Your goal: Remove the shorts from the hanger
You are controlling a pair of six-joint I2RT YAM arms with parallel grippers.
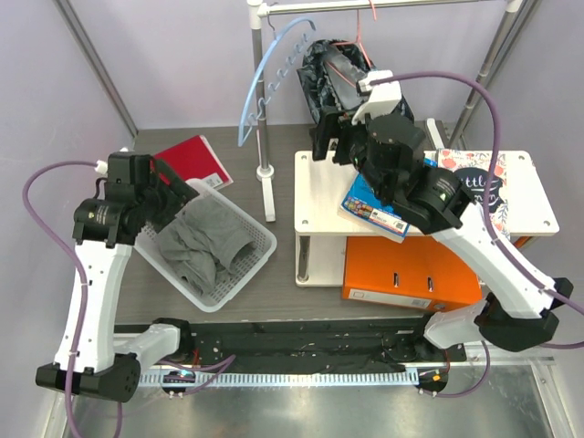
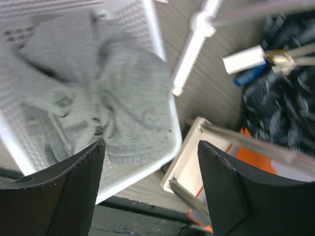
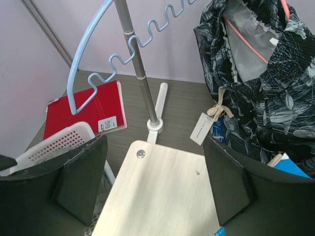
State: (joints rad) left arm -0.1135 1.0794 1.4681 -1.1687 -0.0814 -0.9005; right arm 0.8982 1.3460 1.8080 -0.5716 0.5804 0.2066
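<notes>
The shorts [image 1: 330, 75], black with a grey-white print, hang from the thin pink hanger [image 1: 366, 29] on the rail at the back. In the right wrist view the shorts [image 3: 266, 93] fill the upper right. The pink hanger [image 3: 246, 42] runs inside the waistband, and a cream drawstring [image 3: 220, 110] and a white tag [image 3: 201, 129] dangle below. My right gripper [image 1: 336, 137] is open just in front of the shorts, above the white shelf, and holds nothing [image 3: 155, 142]. My left gripper [image 1: 180, 196] is open over the basket, empty [image 2: 150, 147].
A white basket [image 1: 260, 239] holds a grey garment [image 1: 203, 245]. An empty light-blue hanger [image 1: 263, 82] hangs on the rack pole [image 1: 265, 137]. A red notebook [image 1: 195, 159] lies behind the basket. The white shelf [image 1: 520, 214] carries a blue packet [image 1: 372, 212] and a book [image 1: 482, 175]. An orange binder [image 1: 411, 270] lies beneath.
</notes>
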